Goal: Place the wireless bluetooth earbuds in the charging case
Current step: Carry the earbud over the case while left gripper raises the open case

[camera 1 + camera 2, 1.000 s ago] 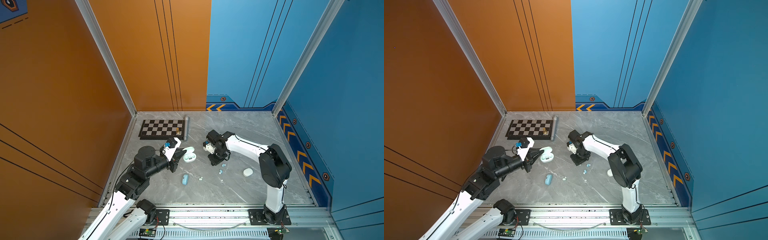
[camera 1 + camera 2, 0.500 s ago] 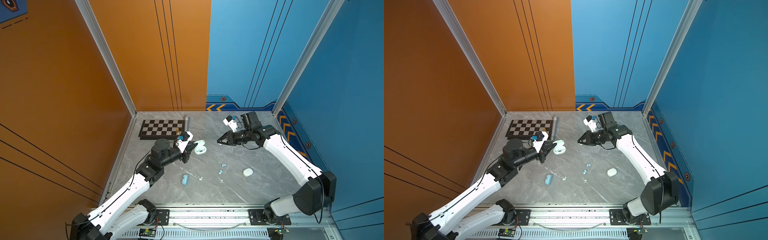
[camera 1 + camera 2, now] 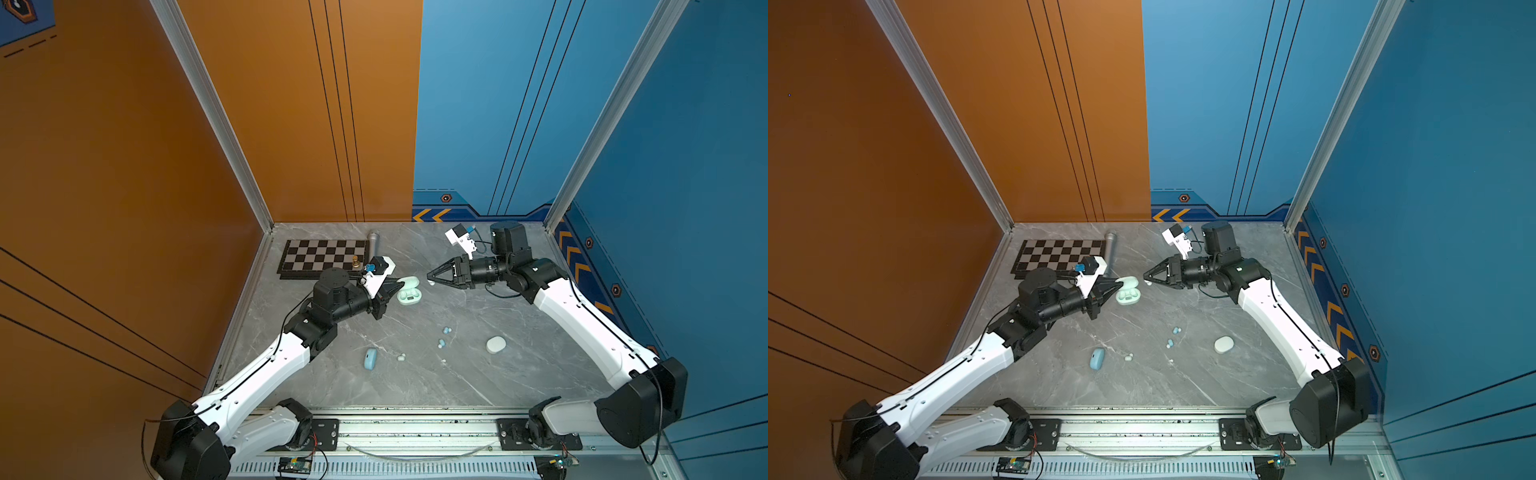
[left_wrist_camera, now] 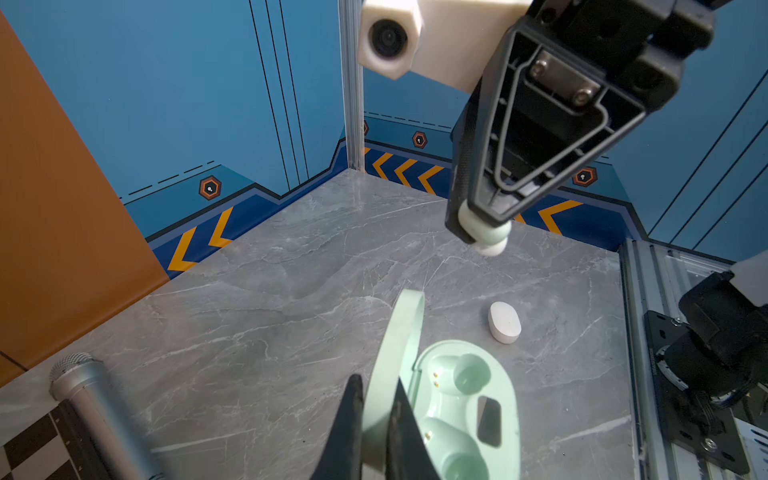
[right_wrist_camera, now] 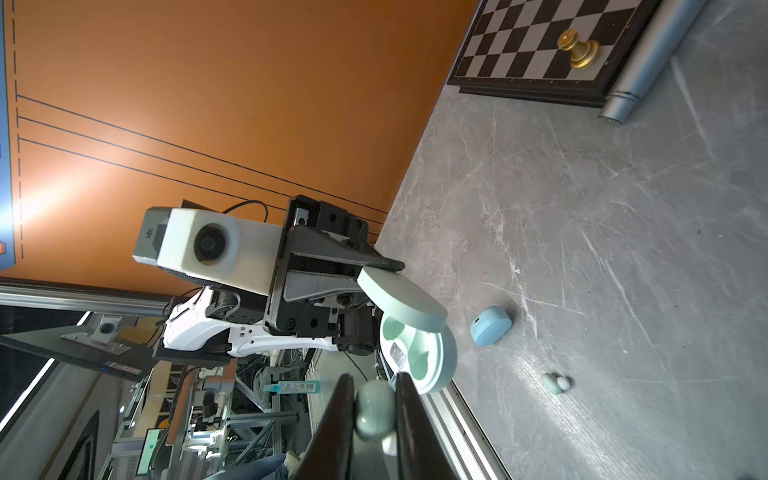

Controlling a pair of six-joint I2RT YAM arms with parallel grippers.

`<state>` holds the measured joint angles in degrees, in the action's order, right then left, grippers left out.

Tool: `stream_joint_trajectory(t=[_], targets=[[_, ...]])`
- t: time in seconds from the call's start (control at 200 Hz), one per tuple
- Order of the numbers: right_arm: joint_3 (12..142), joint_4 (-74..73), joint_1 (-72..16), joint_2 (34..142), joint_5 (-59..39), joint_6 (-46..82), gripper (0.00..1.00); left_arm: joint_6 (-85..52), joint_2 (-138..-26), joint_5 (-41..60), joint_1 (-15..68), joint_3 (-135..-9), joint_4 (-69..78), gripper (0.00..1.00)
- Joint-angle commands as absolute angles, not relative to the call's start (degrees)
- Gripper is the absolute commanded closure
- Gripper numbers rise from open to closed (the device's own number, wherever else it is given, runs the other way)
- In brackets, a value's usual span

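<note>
Nearest the base rail, a pale blue case [image 3: 370,358] lies shut on the table [image 3: 519,374], with a loose mint earbud [image 3: 401,357] near it. Slightly farther, two pale blue earbuds [image 3: 446,330] lie close together. A white case [image 3: 496,344], also shut, sits apart toward the right arm. Nothing grips any of these.

At mid-table, the left gripper [image 3: 398,284] pinches the raised lid [image 4: 399,332] of the mint charging case [image 3: 411,296]. Judgement: this grip props the lid open and steadies the case so that both sockets [image 4: 471,374] face the other arm. Both sockets are empty. The case base is held clear of the table.

Just beyond the case, the right gripper [image 3: 430,279] pinches a second mint earbud [image 5: 374,409] at its fingertips, near the case but apart from it. Its colour matches the case, which explains the pairing. Probable next step: align the bud over a socket and lower it.

Farthest back lie a chessboard [image 3: 324,257] bearing one gold pawn [image 3: 355,261] and a microphone [image 3: 374,245].
</note>
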<state>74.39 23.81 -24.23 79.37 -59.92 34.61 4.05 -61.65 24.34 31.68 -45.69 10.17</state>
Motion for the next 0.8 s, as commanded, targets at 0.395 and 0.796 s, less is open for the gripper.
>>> stream_joint_trajectory(t=[0.395,0.796], targets=[[75.6,21.8,-27.4,80.6,-60.2,34.0,0.81,3.2,-61.1,27.3,31.9,-49.4,9.8,1.00],[77.2,22.0,-28.9,83.1,-59.1,33.0,0.81,3.4,-60.6,27.5,32.1,-49.9,9.1,1.00]])
